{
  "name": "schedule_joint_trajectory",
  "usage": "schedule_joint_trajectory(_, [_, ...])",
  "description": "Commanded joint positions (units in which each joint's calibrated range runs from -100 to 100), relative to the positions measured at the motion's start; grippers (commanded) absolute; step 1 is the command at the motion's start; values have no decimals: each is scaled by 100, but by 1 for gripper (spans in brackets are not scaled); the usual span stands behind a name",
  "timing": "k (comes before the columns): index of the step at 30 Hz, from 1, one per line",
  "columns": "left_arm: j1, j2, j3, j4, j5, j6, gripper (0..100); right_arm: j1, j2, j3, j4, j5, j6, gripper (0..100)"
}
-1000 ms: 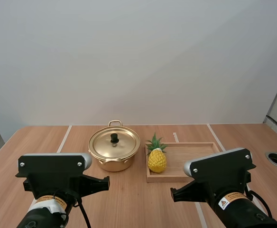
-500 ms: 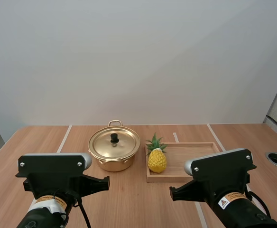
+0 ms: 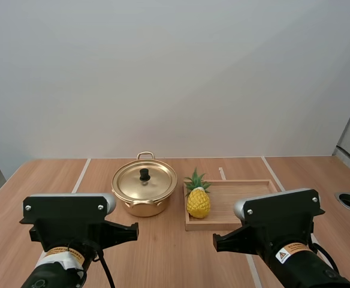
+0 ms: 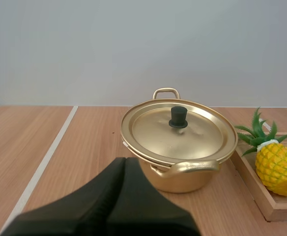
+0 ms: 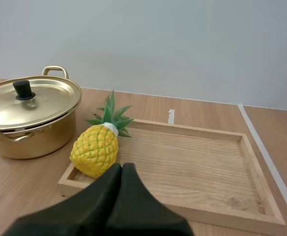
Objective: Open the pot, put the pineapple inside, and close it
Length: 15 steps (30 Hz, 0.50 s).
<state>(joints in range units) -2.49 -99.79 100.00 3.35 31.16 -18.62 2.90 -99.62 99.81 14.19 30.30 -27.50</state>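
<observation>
Lidded gold pot [image 3: 142, 203] beside pineapple [image 3: 198, 203] (lying in wooden tray [image 3: 247, 195]); L gripper [image 4: 124, 161], R gripper [image 5: 121, 167], both jaws pressed together

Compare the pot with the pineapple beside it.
The pot is smooth, shiny gold metal; the pineapple is bumpy yellow with green leaves. The pot stands directly on the table; the pineapple lies in the wooden tray. The pot is clearly wider than the pineapple. Both are golden-yellow and sit side by side.
</observation>
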Motion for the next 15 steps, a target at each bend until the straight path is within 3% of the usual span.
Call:
schedule_joint_trajectory(1, [-7, -21, 0, 8, -190, -34, 0, 3, -38, 19, 21, -111, -6, 0])
schedule_joint_trajectory(15, [-7, -21, 0, 8, -190, -34, 0, 3, -38, 19, 222, -108, -6, 0])
